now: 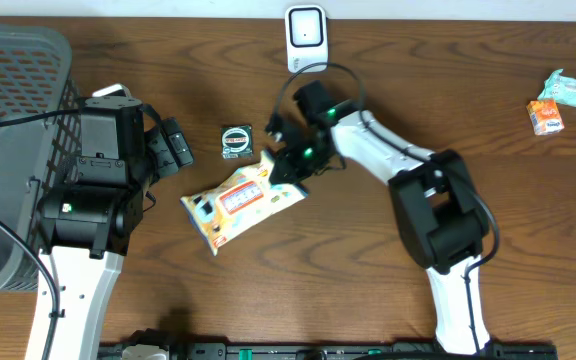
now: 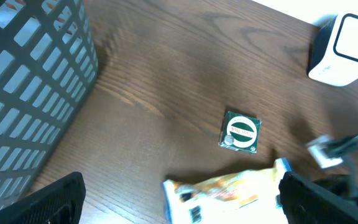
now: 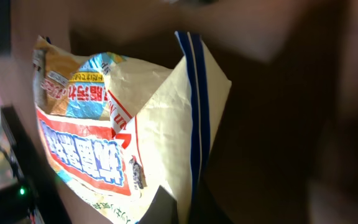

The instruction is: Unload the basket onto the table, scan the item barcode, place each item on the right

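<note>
A yellow and orange snack bag (image 1: 240, 203) lies tilted on the wooden table at the centre. My right gripper (image 1: 288, 166) is at the bag's upper right end, shut on its sealed edge. In the right wrist view the bag (image 3: 104, 124) takes up the left and middle of the frame, with its blue-striped edge pinched in the right gripper (image 3: 194, 199). A white barcode scanner (image 1: 306, 38) stands at the table's far edge. My left gripper (image 1: 173, 146) hovers left of the bag, open and holding nothing. The left wrist view shows the bag (image 2: 229, 193) lying between the wide-spread fingers (image 2: 55, 199).
A small green square packet (image 1: 236, 140) lies just beyond the bag, also seen as the packet (image 2: 241, 132) in the left wrist view. A grey mesh basket (image 1: 8, 130) fills the left side. Small packets, an orange one (image 1: 545, 117) and a teal one (image 1: 571, 90), sit at far right.
</note>
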`<state>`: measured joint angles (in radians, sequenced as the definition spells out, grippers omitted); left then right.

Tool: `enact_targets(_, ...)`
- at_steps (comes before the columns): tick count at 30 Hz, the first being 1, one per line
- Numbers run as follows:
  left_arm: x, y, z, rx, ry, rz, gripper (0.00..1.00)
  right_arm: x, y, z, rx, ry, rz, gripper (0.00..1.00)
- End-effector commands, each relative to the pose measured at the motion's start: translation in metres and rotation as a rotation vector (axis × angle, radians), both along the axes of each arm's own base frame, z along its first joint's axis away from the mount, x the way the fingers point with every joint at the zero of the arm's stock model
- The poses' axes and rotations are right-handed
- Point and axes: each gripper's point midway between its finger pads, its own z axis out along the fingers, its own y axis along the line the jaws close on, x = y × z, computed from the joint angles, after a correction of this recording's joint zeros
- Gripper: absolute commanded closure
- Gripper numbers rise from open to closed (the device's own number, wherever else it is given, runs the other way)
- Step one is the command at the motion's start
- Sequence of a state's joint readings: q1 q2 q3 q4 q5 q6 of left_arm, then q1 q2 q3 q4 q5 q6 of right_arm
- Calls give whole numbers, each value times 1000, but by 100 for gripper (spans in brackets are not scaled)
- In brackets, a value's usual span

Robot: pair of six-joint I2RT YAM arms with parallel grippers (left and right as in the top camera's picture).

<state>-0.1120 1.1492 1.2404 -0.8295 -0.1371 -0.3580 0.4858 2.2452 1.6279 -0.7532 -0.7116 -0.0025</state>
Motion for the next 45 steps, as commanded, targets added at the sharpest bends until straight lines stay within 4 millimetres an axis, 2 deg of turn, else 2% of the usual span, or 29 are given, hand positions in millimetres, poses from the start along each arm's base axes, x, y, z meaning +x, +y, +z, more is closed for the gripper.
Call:
enact_targets(1, -1, 2, 2, 13, -5, -1, 2, 54, -52, 57, 26, -118, -165, 99)
enact_targets(4, -1, 2, 2, 13, -5, -1, 2, 76, -105, 77, -76, -195, -285, 99)
enact_targets(8, -1, 2, 2, 13, -5, -1, 2, 87, -172, 101, -200, -276, -387, 99)
enact_targets(10, -1, 2, 2, 13, -5, -1, 2, 89, -197, 110, -240, -289, -438, 99)
enact_targets(13, -1, 2, 2, 13, -5, -1, 2, 87, -220, 123, -248, -298, -477, 99)
enact_targets(14, -1, 2, 2, 13, -5, -1, 2, 86, -223, 125, -249, -295, -485, 91)
enact_targets(15, -1, 2, 2, 13, -5, -1, 2, 84, -225, 126, -247, -289, -489, 77)
enact_targets(18, -1, 2, 2, 13, -5, -1, 2, 80, -217, 125, -246, -278, -469, 57)
enact_targets(21, -1, 2, 2, 13, -5, -1, 3, 75, -193, 125, -239, -296, -406, 32)
enact_targets(23, -1, 2, 2, 13, -5, -1, 2, 72, -174, 125, -237, -318, -363, 25)
enact_targets(26, 0, 2, 2, 13, -6, -1, 3, 69, -141, 121, -256, -343, -327, 23)
enact_targets(30, -1, 2, 2, 13, -5, -1, 2, 62, -99, 105, -312, -374, -290, 19)
enact_targets(34, -1, 2, 2, 13, -5, -1, 2, 51, -57, 77, -359, -387, -234, 20)
enact_targets(36, -1, 2, 2, 13, -5, -1, 3, 44, -42, 60, -409, -401, -196, 21)
enact_targets(38, -1, 2, 2, 13, -5, -1, 2, 41, -40, 43, -510, -431, -207, 21)
enact_targets(40, -1, 2, 2, 13, -5, -1, 2, 42, -47, 30, -636, -479, -232, 21)
enact_targets(45, -1, 2, 2, 13, -5, -1, 2, 40, -68, 11, -826, -523, -244, 21)
